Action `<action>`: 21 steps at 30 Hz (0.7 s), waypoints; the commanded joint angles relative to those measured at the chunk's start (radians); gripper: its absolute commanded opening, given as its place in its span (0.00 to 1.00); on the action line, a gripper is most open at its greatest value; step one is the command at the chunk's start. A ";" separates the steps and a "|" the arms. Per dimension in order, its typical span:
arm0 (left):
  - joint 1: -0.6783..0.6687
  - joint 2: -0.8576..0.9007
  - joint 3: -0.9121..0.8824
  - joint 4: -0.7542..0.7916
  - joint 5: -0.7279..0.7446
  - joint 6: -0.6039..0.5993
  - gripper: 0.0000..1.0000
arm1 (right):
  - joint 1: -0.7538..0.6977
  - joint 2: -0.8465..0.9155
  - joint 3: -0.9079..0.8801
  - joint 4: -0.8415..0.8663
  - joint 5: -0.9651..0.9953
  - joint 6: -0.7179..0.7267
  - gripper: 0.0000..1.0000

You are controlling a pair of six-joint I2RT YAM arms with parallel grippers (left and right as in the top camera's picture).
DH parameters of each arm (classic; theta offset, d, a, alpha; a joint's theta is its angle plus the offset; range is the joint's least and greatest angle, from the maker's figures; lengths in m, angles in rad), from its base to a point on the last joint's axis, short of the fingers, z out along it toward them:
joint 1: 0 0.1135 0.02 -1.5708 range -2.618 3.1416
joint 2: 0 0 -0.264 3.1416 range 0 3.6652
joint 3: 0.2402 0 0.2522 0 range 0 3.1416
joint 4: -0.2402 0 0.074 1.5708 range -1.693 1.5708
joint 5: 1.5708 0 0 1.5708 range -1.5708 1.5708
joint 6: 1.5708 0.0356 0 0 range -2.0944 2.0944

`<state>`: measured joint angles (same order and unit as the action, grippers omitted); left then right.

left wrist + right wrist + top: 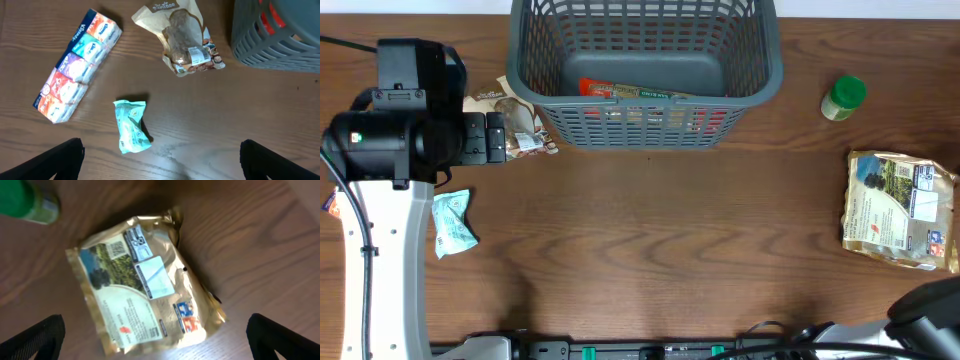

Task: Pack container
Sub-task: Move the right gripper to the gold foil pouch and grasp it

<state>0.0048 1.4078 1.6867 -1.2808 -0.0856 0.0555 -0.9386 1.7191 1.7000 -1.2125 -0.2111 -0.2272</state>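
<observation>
The large grey slatted basket (760,75) stands at the table's far middle, and its corner shows in the left wrist view (280,37). A red and green bar packet (620,93) lies inside it. My left gripper (160,160) is open and empty above a small teal packet (131,125), with its fingers well apart on either side. In the overhead view the left gripper (495,138) is left of the basket. My right gripper (155,342) is open and empty above a gold pouch (145,295), which lies at the right (900,208).
A tan snack bag (185,42) lies next to the basket's left corner (520,125). A multicolour tissue pack (77,65) lies further left. The teal packet (452,222) lies at the left. A green-lidded jar (843,97) stands right of the basket (25,202).
</observation>
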 commanded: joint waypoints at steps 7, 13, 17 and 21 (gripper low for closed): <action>0.003 -0.009 0.003 -0.012 0.000 -0.008 0.99 | 0.003 0.206 -0.066 0.105 -0.136 -0.101 0.99; 0.003 -0.009 0.003 -0.012 0.000 -0.009 0.99 | 0.004 0.290 -0.067 0.153 -0.182 -0.165 0.99; 0.003 -0.009 0.003 -0.012 -0.001 -0.009 0.99 | 0.005 0.360 -0.068 0.150 -0.215 -0.187 0.99; 0.003 -0.009 0.003 -0.011 -0.001 -0.009 0.98 | 0.013 0.416 -0.069 0.147 -0.216 -0.186 0.99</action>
<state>0.0048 1.4078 1.6867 -1.2869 -0.0853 0.0555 -0.9367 2.0895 1.6333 -1.0622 -0.3920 -0.3843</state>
